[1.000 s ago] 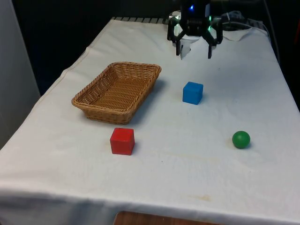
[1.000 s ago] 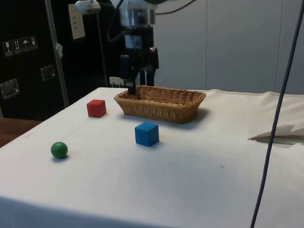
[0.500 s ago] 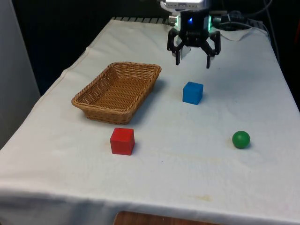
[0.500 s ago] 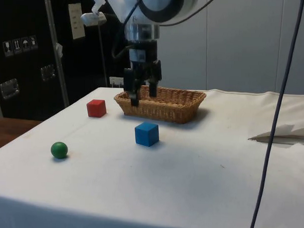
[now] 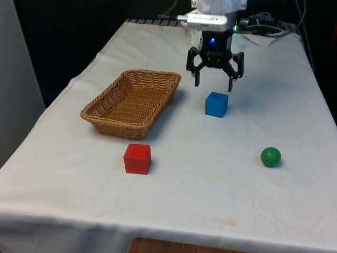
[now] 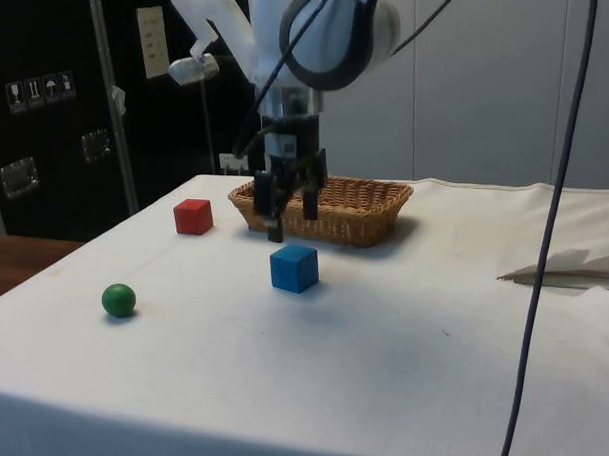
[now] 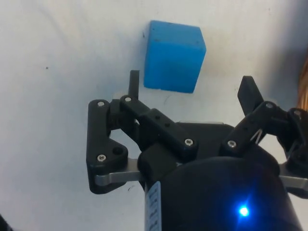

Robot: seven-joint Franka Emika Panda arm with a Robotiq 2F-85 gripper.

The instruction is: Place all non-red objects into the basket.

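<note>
Front view: gripper (image 5: 215,83), jaws apart, has dropped from the far end to hover just behind the blue cube (image 5: 216,104); a grasp looks imminent. Basket (image 5: 108,117) holds nothing; green ball (image 5: 270,156) and red cube (image 5: 137,158) sit nearer.

Side view: adds height, showing fingertips above the cube's top, not touching.

Wrist view: cube lies off-centre of the jaws.

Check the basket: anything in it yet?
Empty. The basket shows bare wicker inside; the blue cube, green ball and red cube all sit on the cloth.
</note>
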